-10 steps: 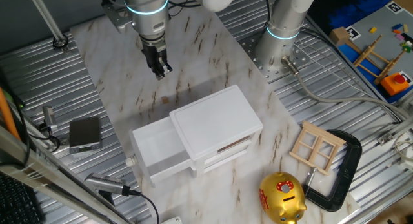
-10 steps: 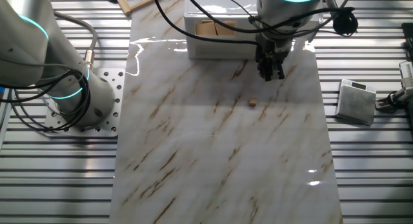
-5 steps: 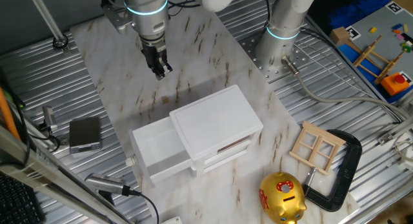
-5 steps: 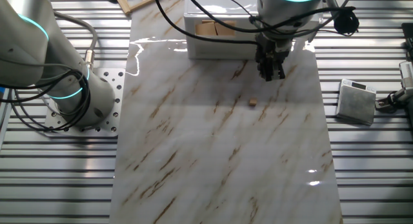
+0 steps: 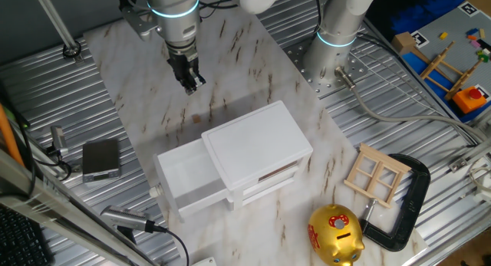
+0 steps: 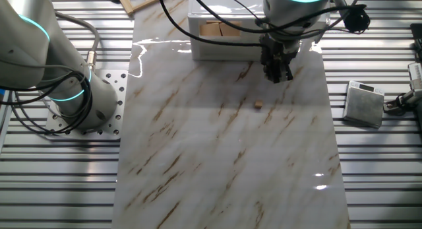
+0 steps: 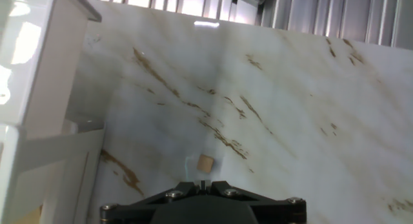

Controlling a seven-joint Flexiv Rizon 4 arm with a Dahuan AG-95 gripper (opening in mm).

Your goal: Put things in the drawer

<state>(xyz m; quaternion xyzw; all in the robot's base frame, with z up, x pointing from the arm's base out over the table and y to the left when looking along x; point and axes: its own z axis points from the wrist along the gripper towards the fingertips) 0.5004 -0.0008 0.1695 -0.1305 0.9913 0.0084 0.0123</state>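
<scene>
Standing pulled-out, drawer point(image 5: 186, 182) with nothing inside; claw point(image 6: 277, 74) pressed together, empty.

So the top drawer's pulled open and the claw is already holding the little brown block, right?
Not quite. The top drawer is pulled open, but the little brown block lies on the marble, apart from the claw, as the other fixed view shows.

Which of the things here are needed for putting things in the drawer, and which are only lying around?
Needed:
- small brown block on the marble top
- open top drawer of the white cabinet
- end effector, above the block

Only lying around:
- gold piggy bank
- wooden window frame
- black clamp
- grey box
</scene>
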